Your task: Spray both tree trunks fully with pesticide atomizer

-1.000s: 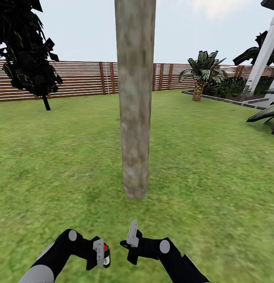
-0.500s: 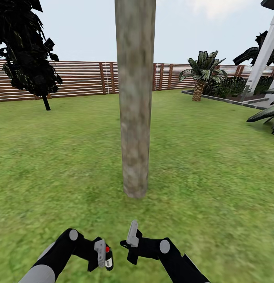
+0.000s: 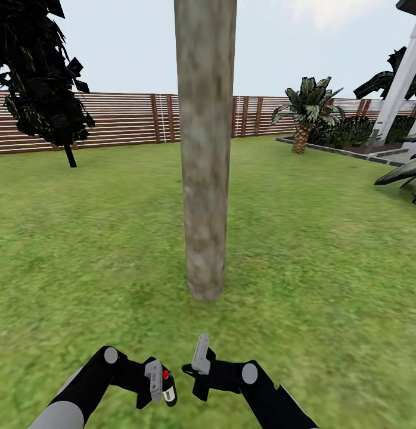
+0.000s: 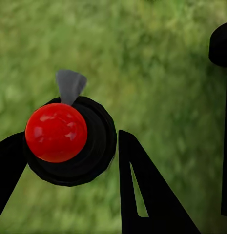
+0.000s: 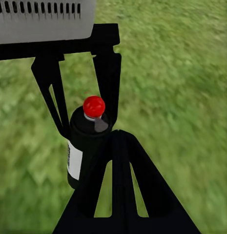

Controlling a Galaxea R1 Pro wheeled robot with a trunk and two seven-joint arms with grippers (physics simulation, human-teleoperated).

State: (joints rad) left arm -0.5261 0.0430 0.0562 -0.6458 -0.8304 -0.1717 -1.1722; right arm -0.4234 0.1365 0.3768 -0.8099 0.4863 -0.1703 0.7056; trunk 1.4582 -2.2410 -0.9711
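A thick mottled grey-brown tree trunk (image 3: 205, 179) rises from the grass straight ahead, a short way beyond both arms. Low in the head view, my left gripper (image 3: 160, 381) is shut on the pesticide atomizer (image 3: 168, 390), a small black bottle with a white label and a red ball top. In the left wrist view the red top of the atomizer (image 4: 56, 132) sits between the two black fingers. My right gripper (image 3: 201, 354) hangs just right of the bottle, apart from it, fingers together and empty. In the right wrist view the atomizer (image 5: 84, 146) stands upright just beyond the right gripper (image 5: 115, 136).
Green lawn lies all around. A brown slat fence (image 3: 124, 119) closes the far side. A thin-stemmed black-leaved tree (image 3: 44, 77) stands far left, and a small palm (image 3: 306, 113) by a paved edge (image 3: 339, 152) far right, near a white post (image 3: 399, 89).
My left gripper has carried the atomizer a little to the right, closer to the right gripper. The right arm, the trunk and the camera have stayed put.
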